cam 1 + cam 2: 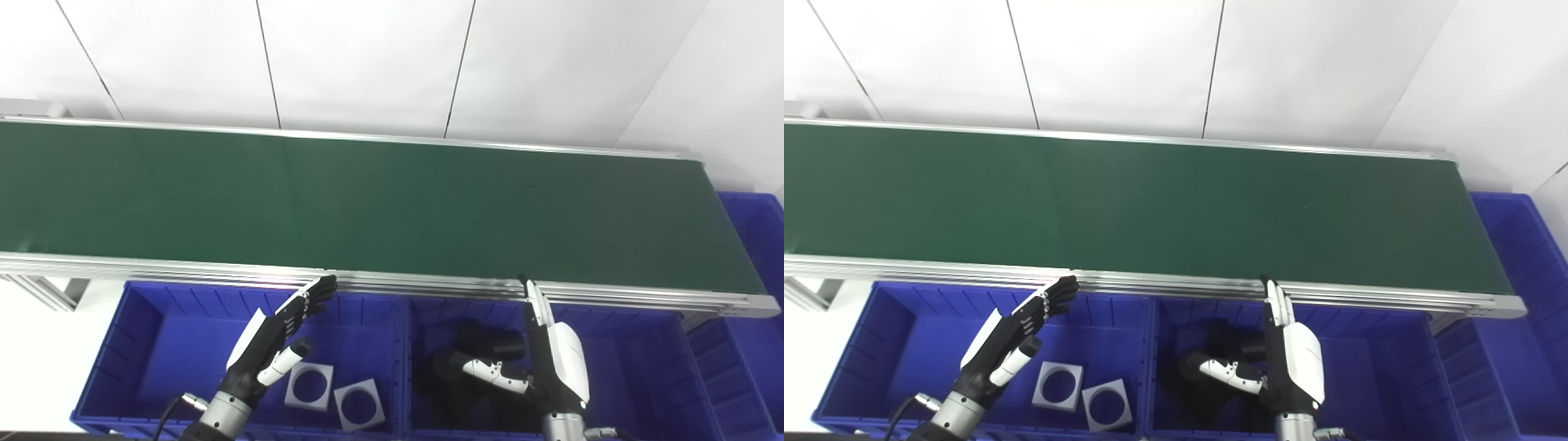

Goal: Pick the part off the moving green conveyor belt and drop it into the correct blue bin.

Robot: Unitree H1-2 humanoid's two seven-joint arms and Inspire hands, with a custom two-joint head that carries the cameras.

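Observation:
The green conveyor belt (367, 202) runs across the view with no part on it. My left hand (278, 334) hovers open over the left blue bin (144, 318), fingers stretched toward the belt's near rail. My right hand (551, 352) is open too, upright over the middle blue bin (637, 361), thumb pointing left. Two grey square parts with round holes (334, 395) lie in the left bin. Dark black parts (471, 358) lie in the middle bin, partly hidden behind my right hand.
A third blue bin (756, 269) stands at the belt's right end. The aluminium rail (429, 285) edges the belt just above the bins. A white panelled wall (367, 61) rises behind the belt.

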